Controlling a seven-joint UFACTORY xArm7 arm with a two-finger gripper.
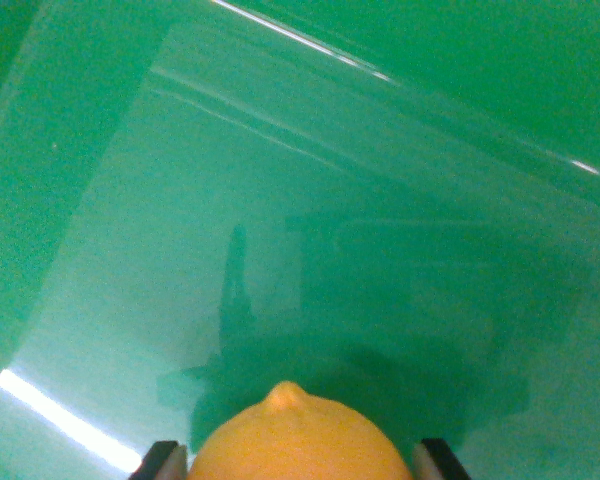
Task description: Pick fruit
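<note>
While its two dark fingertips (160,460) flank it at the frame's bottom edge, the claw (300,462) holds one yellow-orange, nipple-tipped lemon (298,440) between them. Beyond lies one glossy green bin (380,180), carrying the claw's shadow (360,370).

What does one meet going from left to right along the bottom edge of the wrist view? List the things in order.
Bright glare streak on the green surface → left finger → lemon → right finger.
</note>
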